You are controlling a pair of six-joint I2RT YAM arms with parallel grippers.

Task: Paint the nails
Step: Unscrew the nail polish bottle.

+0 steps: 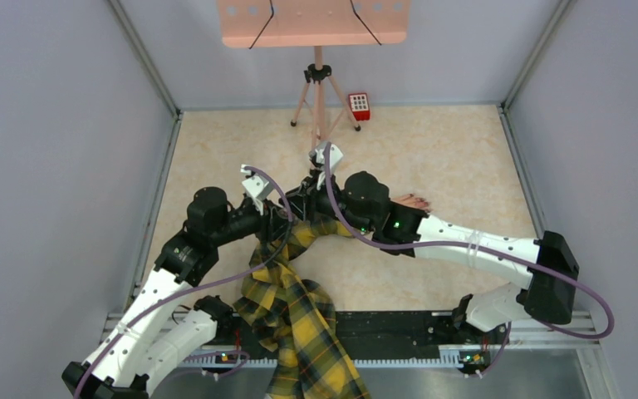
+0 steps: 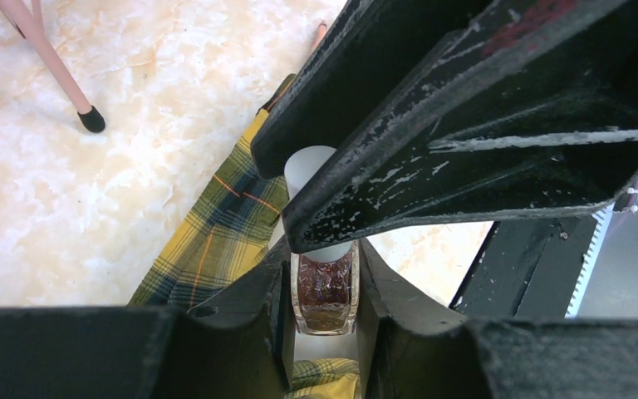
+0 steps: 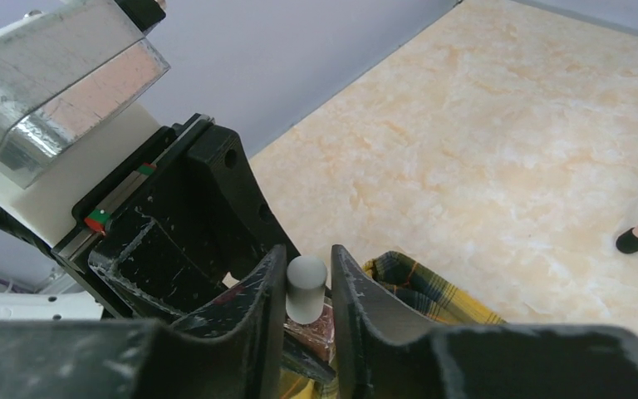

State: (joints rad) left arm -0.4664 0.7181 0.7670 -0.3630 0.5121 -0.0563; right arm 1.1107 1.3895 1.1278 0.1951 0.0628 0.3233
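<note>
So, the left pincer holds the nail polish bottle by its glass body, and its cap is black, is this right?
No, the cap is frosted white, not black; the right wrist view shows it. The left pincer does hold the nail polish bottle by its glass body.

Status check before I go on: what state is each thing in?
polish bottle: capped, clamped in the left gripper.
cap: on the bottle, between the fingers of the right gripper.
left gripper: shut on polish bottle.
right gripper: around the cap; grip unclear.
mannequin hand: lying on the table; nails too small to judge.
</note>
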